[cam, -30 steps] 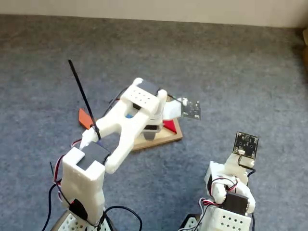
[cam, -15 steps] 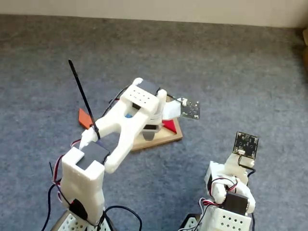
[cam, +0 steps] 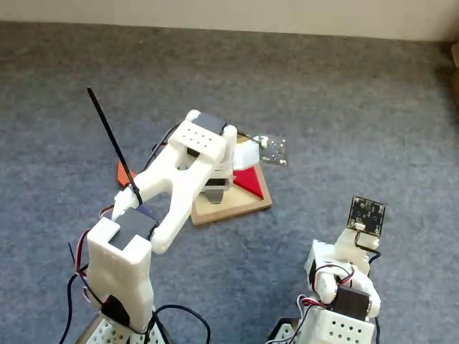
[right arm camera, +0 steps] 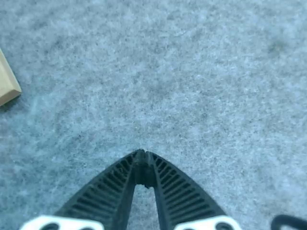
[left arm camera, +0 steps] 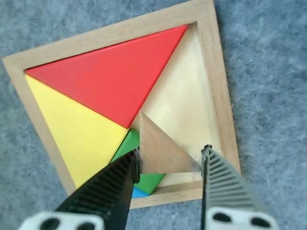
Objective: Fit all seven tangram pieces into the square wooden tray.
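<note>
The square wooden tray (left arm camera: 218,72) holds a large red triangle (left arm camera: 115,76), a large yellow triangle (left arm camera: 81,139), a green piece (left arm camera: 144,179) and a sliver of blue piece (left arm camera: 140,192). My left gripper (left arm camera: 170,155) is opening around a plain wood-coloured triangle (left arm camera: 160,151), just above the tray's bare corner. From above, the left arm (cam: 193,154) covers most of the tray (cam: 237,206), with the red triangle (cam: 247,179) showing. An orange piece (cam: 122,174) lies on the carpet beside the tray. My right gripper (right arm camera: 144,155) is shut over bare carpet.
Grey carpet covers the whole floor. The right arm (cam: 344,287) sits folded at the front right, away from the tray. One corner of the tray (right arm camera: 7,86) shows in the right wrist view. A black strap (cam: 107,136) sticks up from the left arm.
The left arm has swung a little to the left and back with the wood-coloured triangle, uncovering more of the red triangle. The right arm has stayed still.
</note>
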Robot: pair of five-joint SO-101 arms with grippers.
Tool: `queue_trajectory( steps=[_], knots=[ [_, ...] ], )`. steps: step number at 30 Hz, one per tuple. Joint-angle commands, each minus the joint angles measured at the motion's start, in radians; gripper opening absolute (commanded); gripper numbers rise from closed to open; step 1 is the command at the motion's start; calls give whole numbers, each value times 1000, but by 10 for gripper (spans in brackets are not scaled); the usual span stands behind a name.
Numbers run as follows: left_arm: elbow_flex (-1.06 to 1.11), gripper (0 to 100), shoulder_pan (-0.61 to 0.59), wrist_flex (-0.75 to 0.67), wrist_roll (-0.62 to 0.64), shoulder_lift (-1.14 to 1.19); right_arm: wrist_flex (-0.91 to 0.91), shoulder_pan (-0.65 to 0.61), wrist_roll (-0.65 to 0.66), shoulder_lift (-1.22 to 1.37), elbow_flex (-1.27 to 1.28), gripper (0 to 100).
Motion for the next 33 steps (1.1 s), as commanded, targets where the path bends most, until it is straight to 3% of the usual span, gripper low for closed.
queue_trajectory(
  steps=[1,17,23,29,33],
  knots=[
    [-54,243,-13,-9,69,-61,8,-1,9,-19,139,5],
    [-30,165,-8,-52,81,-71,8,-1,9,-19,139,5],
    [-93,165,31,-44,299,-73,8,-1,9,-19,139,5],
    [-88,165,90,-44,655,-61,8,-1,9,-19,139,5],
    [-35,165,107,-49,793,-62,8,-1,9,-19,139,5]
  ],
)
